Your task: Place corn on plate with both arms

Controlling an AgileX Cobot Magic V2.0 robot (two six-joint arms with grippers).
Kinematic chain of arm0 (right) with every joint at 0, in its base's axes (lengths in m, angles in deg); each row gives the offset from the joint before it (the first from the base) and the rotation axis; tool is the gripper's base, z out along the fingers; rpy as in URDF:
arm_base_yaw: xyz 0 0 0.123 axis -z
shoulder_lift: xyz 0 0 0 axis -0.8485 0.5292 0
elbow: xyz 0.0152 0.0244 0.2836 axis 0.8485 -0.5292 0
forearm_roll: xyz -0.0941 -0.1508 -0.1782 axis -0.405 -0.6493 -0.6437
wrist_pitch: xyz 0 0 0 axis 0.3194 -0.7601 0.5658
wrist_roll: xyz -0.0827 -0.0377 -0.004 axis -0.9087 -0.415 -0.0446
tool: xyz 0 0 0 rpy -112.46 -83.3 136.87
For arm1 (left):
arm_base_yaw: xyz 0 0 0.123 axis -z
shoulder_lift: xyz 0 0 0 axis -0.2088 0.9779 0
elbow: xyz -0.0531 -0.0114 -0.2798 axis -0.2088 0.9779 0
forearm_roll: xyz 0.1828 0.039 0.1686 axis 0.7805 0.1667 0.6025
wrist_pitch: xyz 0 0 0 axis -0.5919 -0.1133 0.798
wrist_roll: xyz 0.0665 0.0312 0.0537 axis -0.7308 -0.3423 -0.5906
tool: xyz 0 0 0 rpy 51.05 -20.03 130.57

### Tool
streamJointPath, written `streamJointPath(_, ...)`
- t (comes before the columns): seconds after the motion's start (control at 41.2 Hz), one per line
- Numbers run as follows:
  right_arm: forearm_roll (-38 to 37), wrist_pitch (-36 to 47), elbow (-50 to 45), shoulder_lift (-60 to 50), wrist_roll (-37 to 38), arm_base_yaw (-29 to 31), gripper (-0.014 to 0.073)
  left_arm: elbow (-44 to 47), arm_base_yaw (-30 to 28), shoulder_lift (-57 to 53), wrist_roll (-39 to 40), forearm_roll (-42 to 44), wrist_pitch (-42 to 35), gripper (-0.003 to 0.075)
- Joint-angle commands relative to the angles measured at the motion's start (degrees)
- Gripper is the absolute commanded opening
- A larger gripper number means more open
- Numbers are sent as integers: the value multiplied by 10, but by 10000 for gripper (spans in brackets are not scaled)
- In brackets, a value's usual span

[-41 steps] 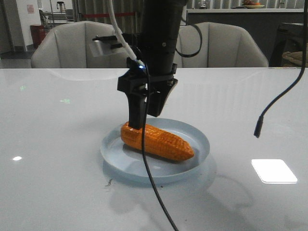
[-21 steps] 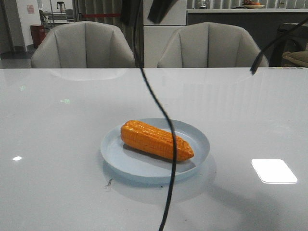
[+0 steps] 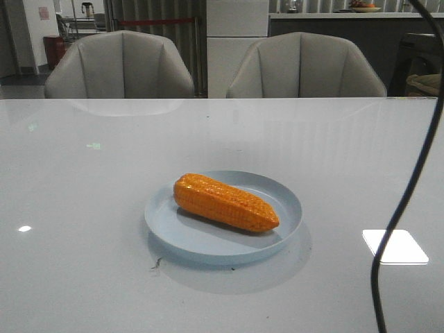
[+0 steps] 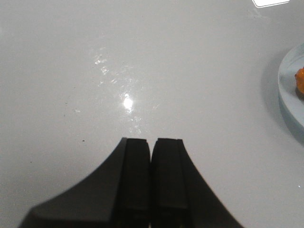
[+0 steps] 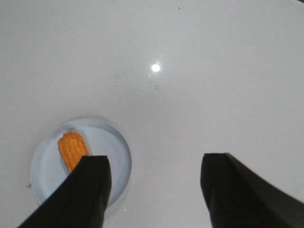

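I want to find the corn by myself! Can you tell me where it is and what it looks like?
Look at the big white table in front of the two grey chairs. Near its middle sits a round pale blue plate, and the corn lies on it, fat end left and pointy end right. It is the only bright orange, bumpy thing there.

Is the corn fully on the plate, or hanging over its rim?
On the plate. The corn lies on its side inside the rim of the plate, tapered end toward the right, with no gripper touching it.
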Motion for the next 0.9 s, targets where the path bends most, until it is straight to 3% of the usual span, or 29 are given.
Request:
streamJointPath(0.0, -13, -3, -69, -88, 2, 26, 510, -17, 0, -7, 7, -2, -56, 86)
streamJointPath(0.485, -12, 171, -540, -354, 2, 192, 510, -17, 0, -7, 7, -2, -70, 86)
streamJointPath(0.873, 1, 225, -690, -507, 2, 202, 510, -17, 0, -7, 7, -2, -80, 86)
